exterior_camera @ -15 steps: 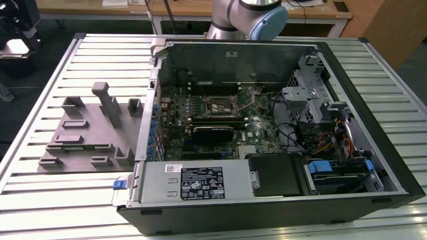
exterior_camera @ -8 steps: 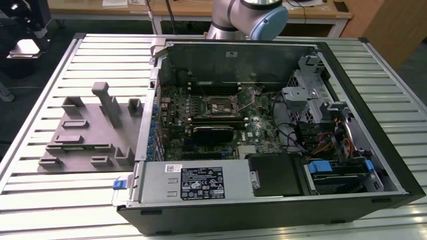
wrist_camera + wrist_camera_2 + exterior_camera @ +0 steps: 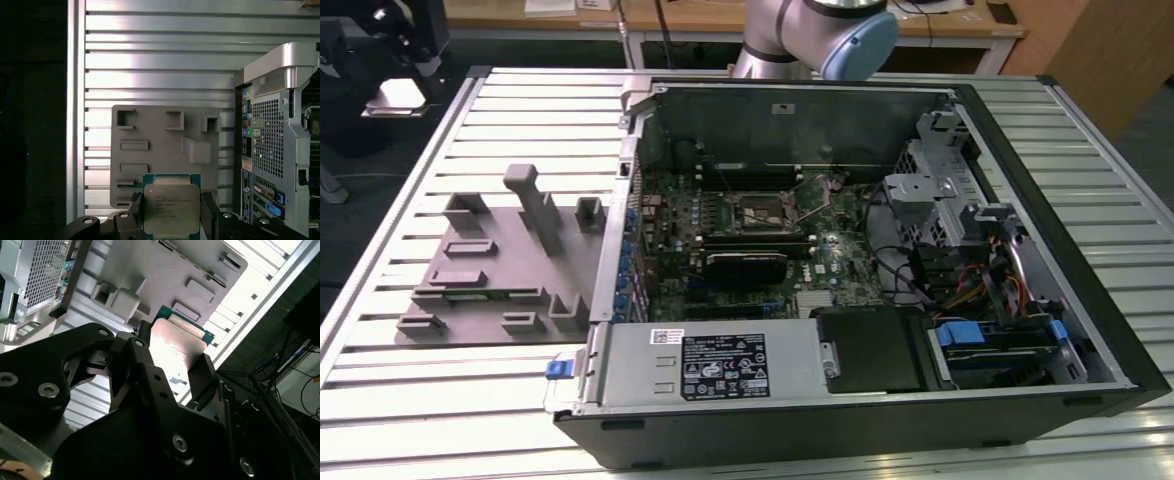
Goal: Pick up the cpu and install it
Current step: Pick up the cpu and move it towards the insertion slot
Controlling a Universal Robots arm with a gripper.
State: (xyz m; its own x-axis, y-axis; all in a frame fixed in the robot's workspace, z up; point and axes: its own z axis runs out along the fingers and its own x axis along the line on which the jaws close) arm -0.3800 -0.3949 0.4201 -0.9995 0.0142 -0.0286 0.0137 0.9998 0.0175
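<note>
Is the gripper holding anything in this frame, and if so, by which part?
Yes. In the first wrist view the gripper is shut on the cpu, its fingers clamping two opposite side edges.

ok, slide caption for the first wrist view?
Gripper holds the cpu by two opposite edges, with the grey fixture plate and computer case behind it.

open computer case (image 3: 854,440) (lying on side) on slatted table (image 3: 440,410); grey fixture plate (image 3: 470,303) just beside.
</note>
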